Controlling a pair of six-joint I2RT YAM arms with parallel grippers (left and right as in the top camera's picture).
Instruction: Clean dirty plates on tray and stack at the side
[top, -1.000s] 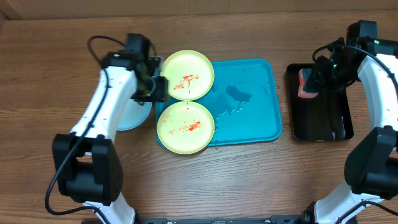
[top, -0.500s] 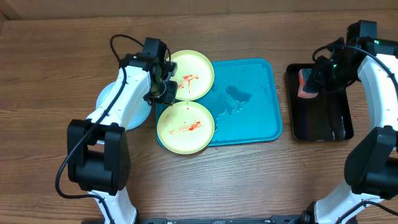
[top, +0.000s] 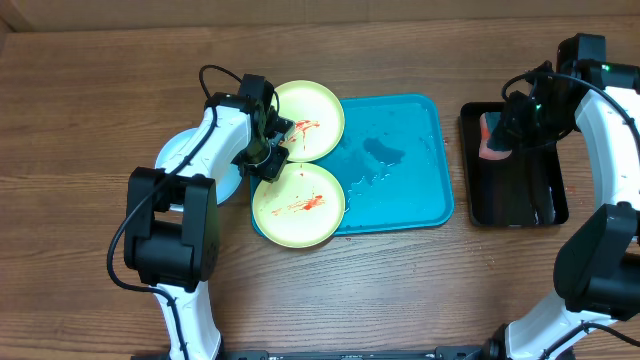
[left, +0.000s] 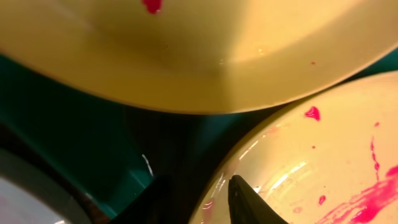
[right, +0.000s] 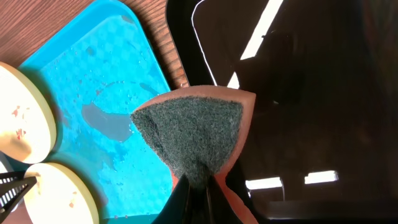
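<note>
Left wrist | left gripper (left: 202, 202) stood parted astride near plate (left: 323, 155) rim | plate seemed light, stiff, sauce-slick; pinch bare rim

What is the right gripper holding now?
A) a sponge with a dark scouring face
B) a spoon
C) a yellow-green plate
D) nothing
A: in the right wrist view the right gripper pinches the sponge, orange with a dark scouring face, over the black tray.

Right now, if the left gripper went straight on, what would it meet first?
The left gripper would probably meet the rim of the nearer smeared plate, at its jaws; depth unclear.
</note>
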